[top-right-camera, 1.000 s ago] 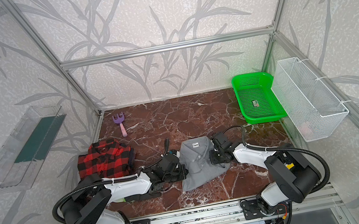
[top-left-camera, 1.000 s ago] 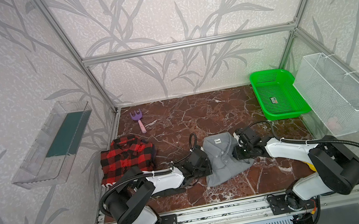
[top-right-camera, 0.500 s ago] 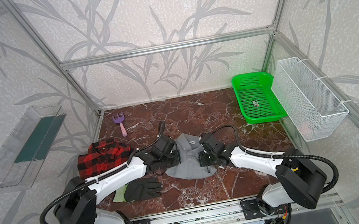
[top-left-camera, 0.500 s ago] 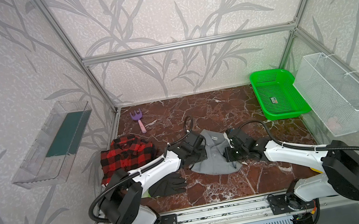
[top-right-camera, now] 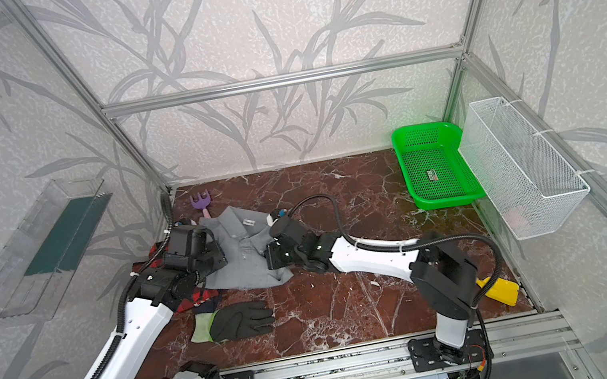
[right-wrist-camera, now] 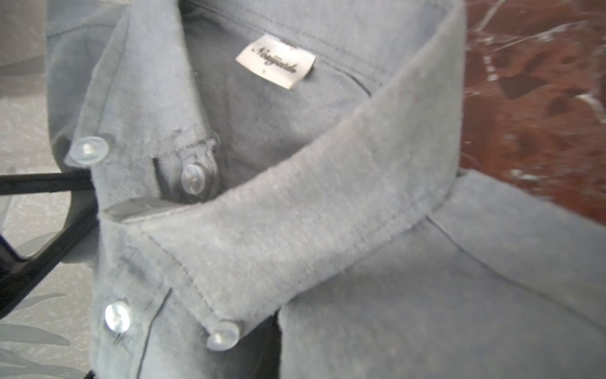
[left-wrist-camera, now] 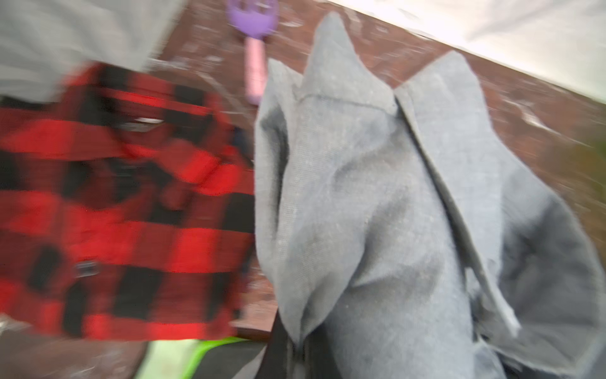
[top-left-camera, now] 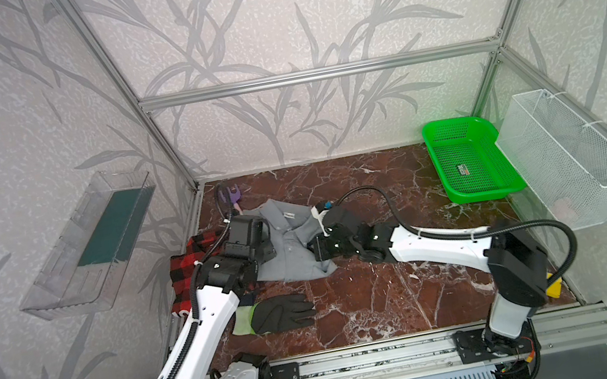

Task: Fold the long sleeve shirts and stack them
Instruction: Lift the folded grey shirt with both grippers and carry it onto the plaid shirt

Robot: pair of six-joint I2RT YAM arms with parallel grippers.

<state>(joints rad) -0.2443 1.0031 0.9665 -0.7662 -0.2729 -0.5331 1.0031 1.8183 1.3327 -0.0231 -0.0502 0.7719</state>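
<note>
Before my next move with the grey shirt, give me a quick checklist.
1. Left gripper, jaws shut on the grey shirt: ok.
2. Right gripper, jaws shut on it too: ok.
3. Plaid shirt lying flat, ready for stacking: cannot tell, the left arm covers much of it.
4. Black glove apart from the grey shirt: ok, it lies nearer the front.
5. Purple rake free of the grey shirt's far edge: cannot tell.
</note>
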